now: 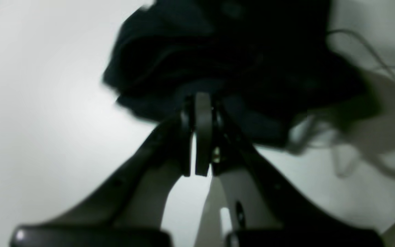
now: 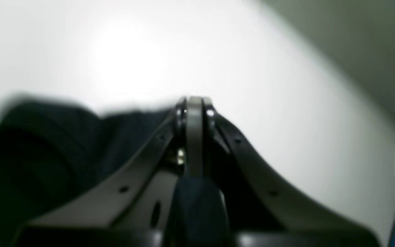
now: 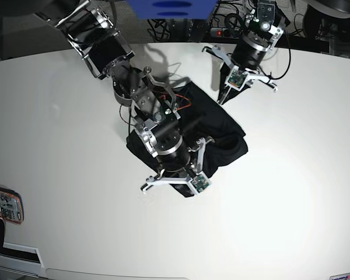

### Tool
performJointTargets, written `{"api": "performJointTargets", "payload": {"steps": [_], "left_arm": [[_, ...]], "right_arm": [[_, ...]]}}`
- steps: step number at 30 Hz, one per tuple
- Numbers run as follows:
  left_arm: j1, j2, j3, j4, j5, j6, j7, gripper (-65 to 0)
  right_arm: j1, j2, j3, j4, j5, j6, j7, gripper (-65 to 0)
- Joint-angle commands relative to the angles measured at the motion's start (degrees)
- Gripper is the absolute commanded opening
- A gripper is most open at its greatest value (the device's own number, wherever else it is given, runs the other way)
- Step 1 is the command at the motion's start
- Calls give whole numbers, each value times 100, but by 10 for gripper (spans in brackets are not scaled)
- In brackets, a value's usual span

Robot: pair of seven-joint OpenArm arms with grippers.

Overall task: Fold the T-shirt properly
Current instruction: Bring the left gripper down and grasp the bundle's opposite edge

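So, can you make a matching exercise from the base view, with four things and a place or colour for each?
Things:
1. T-shirt
2. left gripper
3. right gripper
4. table

Place or colour:
a. white
b. black, crumpled mid-table
c. at the cloth's far edge
d. at the cloth's near edge

Pairs: 1-b, 2-c, 3-d, 4-a

Both arms are black with silvery metal brackets. The right arm (image 3: 157, 137) shows red wiring along its joints and a small green circuit board at its end effector (image 3: 184, 188). The left end effector (image 3: 226, 93) also carries a green board, with black cables trailing behind it.
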Motion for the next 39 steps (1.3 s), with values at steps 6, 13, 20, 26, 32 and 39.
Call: {"api": "performJointTargets", "payload": {"steps": [6, 13, 20, 26, 32, 39], "left_arm": [[66, -156, 441, -284, -62, 11, -122, -650], [57, -164, 423, -363, -62, 20, 238, -650], [49, -164, 423, -407, -62, 20, 229, -650], [-162, -164, 423, -724, -62, 20, 229, -650], [-400, -164, 353, -1084, -71, 38, 212, -650], [-620, -156, 344, -1286, -71, 38, 221, -650]], "right_arm": [[344, -722, 15, -551, -38, 723, 327, -650], [749, -801, -2, -1403, -38, 732, 362, -650], [1311, -801, 15, -2186, 798, 732, 371, -650], [1716, -792, 15, -2810, 1721, 732, 398, -650], [1988, -775, 15, -3355, 1765, 732, 661, -650], [2146, -766, 15, -4067, 1765, 732, 934, -650]]}}
